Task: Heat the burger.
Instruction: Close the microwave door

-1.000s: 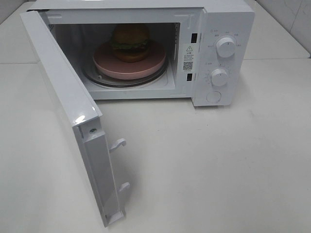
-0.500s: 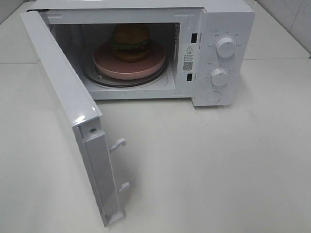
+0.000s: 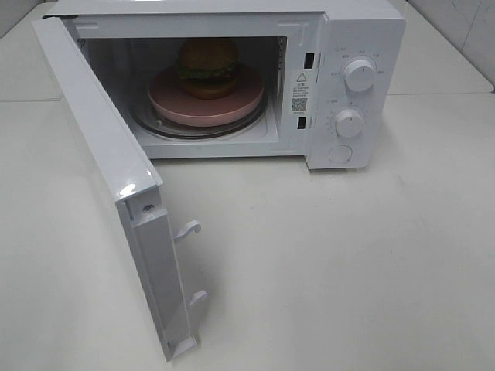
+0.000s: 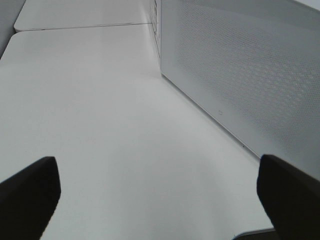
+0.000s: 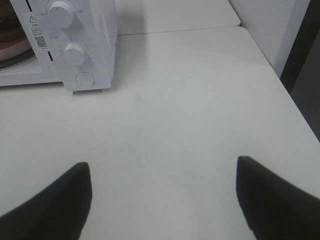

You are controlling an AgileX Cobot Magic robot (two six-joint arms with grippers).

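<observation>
The burger (image 3: 208, 66), golden bun over dark patty and green filling, rests on a pink plate (image 3: 205, 104) inside the white microwave (image 3: 363, 46), on its glass turntable. The microwave door (image 3: 104, 170) is swung wide open toward the front left. Neither arm shows in the exterior high view. My left gripper (image 4: 160, 195) hovers open over the table beside the door's perforated outer face (image 4: 240, 75), nothing between its fingers. My right gripper (image 5: 162, 200) is open above the bare table, right of the microwave's control panel (image 5: 75, 45), holding nothing.
Two dials (image 3: 359, 74) and a round button (image 3: 339, 154) sit on the microwave's right panel. Door latch hooks (image 3: 188, 229) stick out from the door's edge. The table's right edge (image 5: 295, 105) drops off beside a dark gap.
</observation>
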